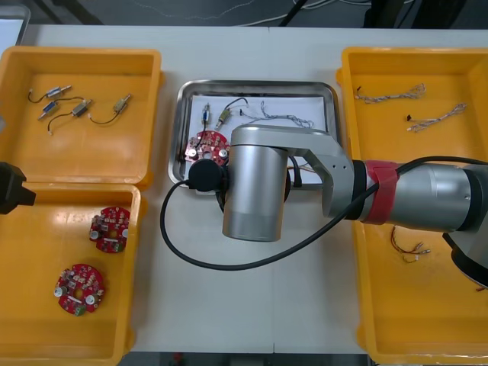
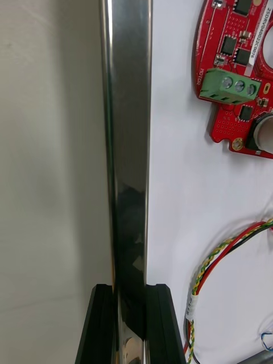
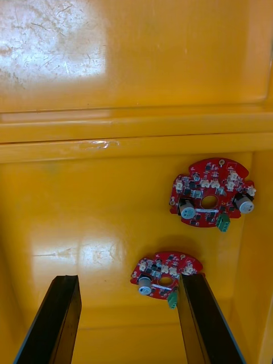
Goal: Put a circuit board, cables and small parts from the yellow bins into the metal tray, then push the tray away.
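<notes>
The metal tray (image 1: 183,99) lies between the bins, white inside. It holds a round red circuit board (image 1: 207,145), small metal parts (image 1: 213,116), a twisted blue and white cable (image 1: 286,116) and a red and yellow cable (image 1: 305,164). My right arm (image 1: 255,183) hangs over the tray's near edge. In the right wrist view my right gripper (image 2: 129,324) is shut on the shiny tray rim (image 2: 128,142), with the circuit board (image 2: 233,74) and red and yellow cable (image 2: 210,273) just inside. My left gripper (image 3: 128,318) stands open above two circuit boards (image 3: 210,193) in the near left bin (image 3: 85,227).
The far left bin (image 1: 145,69) holds several small metal parts (image 1: 80,110). Two circuit boards (image 1: 108,229) lie in the near left bin (image 1: 30,320). Cables (image 1: 389,93) rest in the far right bin (image 1: 351,76); a red and yellow cable (image 1: 408,248) lies in the near right one. My left arm (image 1: 11,187) sits at the left edge.
</notes>
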You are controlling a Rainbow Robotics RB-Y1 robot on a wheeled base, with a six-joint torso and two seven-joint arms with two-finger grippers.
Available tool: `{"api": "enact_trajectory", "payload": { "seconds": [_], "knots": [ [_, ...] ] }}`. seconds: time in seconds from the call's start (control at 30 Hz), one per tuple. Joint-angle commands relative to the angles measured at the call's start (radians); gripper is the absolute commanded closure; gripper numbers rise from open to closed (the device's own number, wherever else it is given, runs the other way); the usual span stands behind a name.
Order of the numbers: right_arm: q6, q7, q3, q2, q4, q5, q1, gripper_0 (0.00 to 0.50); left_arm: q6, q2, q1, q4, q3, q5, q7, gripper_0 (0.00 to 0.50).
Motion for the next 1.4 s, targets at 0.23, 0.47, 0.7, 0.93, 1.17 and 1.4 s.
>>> {"api": "enact_trajectory", "payload": {
  "seconds": [0.23, 0.47, 0.7, 0.93, 1.17, 1.4],
  "knots": [
    [-0.151, 0.074, 0.008, -0.004, 0.122, -0.007, -0.079, 0.5, -0.008, 0.035, 0.021, -0.029, 0.027, 0.002, -0.024, 0.0],
    [-0.183, 0.105, 0.008, -0.003, 0.167, -0.007, -0.103, 0.5, -0.008, 0.035, 0.021, -0.029, 0.027, 0.002, -0.024, 0.0],
    [-0.26, 0.14, 0.008, -0.003, 0.23, -0.007, -0.117, 0.5, -0.008, 0.035, 0.021, -0.029, 0.027, 0.002, -0.024, 0.0],
    [-0.366, 0.169, 0.008, -0.003, 0.306, -0.007, -0.136, 0.5, -0.008, 0.035, 0.021, -0.029, 0.027, 0.002, -0.024, 0.0],
    [-0.448, 0.189, 0.008, -0.003, 0.358, -0.007, -0.146, 0.5, -0.008, 0.035, 0.021, -0.029, 0.027, 0.002, -0.024, 0.0],
    [-0.487, 0.204, 0.008, 0.003, 0.394, -0.007, -0.157, 0.5, -0.008, 0.035, 0.021, -0.029, 0.027, 0.002, -0.024, 0.0]
  ]
}}
